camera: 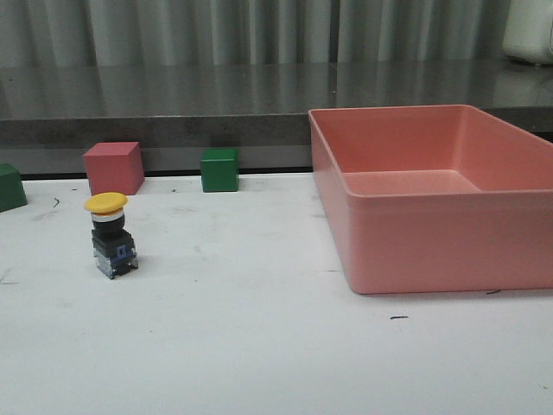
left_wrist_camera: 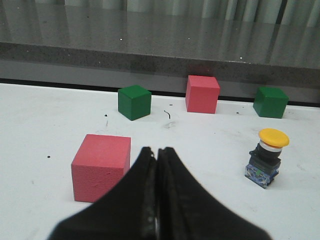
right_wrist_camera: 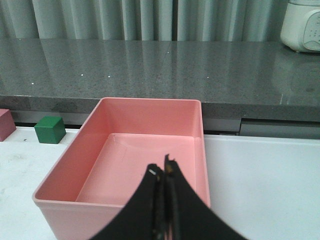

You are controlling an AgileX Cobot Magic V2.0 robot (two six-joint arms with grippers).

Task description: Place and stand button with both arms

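The button [camera: 111, 235], with yellow cap, white collar and black body on a bluish base, stands upright on the white table at the left. It also shows in the left wrist view [left_wrist_camera: 266, 157], off to one side of my left gripper [left_wrist_camera: 156, 151], which is shut and empty, well apart from it. My right gripper [right_wrist_camera: 162, 167] is shut and empty, hovering in front of the pink bin [right_wrist_camera: 125, 165]. Neither arm shows in the front view.
A large pink bin [camera: 432, 207] stands on the right. A red cube [camera: 113, 167] and green cubes [camera: 219, 169] [camera: 10, 186] stand along the back edge. Another red cube [left_wrist_camera: 101, 166] sits just beside my left gripper. A grey counter runs behind the table.
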